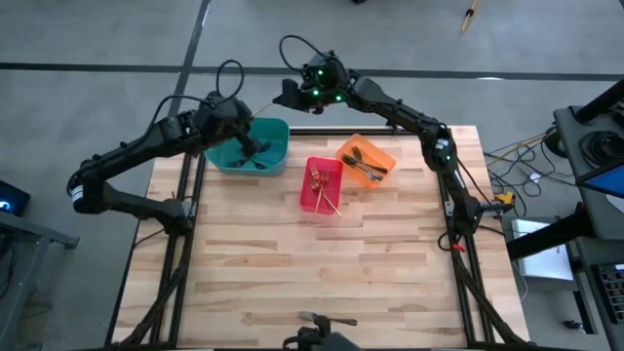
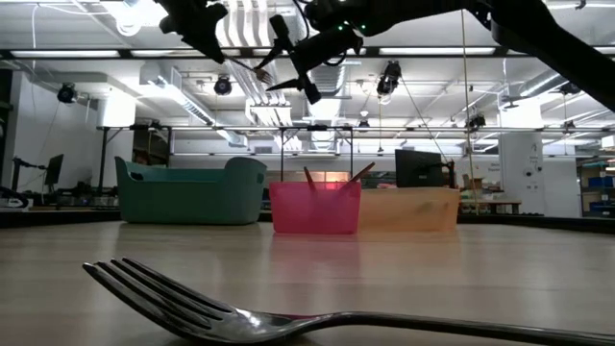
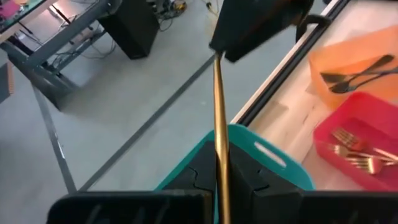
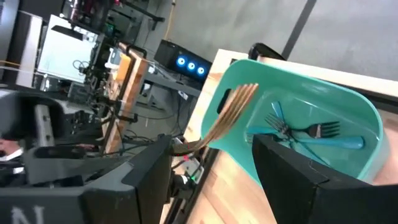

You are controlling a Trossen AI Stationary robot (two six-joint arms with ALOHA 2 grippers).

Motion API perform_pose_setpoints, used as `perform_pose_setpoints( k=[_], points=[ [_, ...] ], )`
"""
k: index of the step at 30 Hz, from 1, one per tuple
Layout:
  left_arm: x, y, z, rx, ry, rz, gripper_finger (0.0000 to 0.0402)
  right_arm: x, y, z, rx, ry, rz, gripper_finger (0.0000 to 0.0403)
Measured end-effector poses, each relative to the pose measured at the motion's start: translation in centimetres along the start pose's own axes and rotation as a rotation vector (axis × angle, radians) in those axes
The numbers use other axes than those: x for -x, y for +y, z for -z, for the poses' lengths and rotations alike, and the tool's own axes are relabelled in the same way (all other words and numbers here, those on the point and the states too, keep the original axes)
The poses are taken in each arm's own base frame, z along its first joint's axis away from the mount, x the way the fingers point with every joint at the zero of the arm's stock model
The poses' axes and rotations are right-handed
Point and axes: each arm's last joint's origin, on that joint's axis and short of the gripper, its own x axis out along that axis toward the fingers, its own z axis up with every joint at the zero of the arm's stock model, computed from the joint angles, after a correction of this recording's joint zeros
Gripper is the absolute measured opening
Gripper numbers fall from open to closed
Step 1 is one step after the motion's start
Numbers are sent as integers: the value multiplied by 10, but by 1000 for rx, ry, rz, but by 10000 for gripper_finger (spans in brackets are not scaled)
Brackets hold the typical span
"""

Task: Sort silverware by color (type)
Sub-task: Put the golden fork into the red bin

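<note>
I see the left end effector [image 1: 255, 125] pinching a gold fork [image 3: 219, 124] above the teal bin [image 1: 278, 132], upper centre of the high frame. My right end effector [image 1: 285, 95] stands spread just beside the fork's tines.

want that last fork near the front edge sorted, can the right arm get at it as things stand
Probably yes. The right gripper is open and holds nothing, and bare table lies between the bins and the fork. But it is up at the far edge, above the teal bin, a long way off.
</note>
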Motion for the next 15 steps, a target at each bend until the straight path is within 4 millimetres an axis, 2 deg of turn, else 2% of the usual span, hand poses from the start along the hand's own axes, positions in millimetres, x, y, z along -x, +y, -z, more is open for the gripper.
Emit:
perform_pose_setpoints(
  k=[6, 15],
  points=[
    [-2, -5, -3, -8, -15, 10, 0, -13, -10, 2, 0, -3, 11, 212],
    [-8, -8, -1, -25, 14, 10, 0, -14, -8, 1, 6, -28, 4, 203]
  ],
)
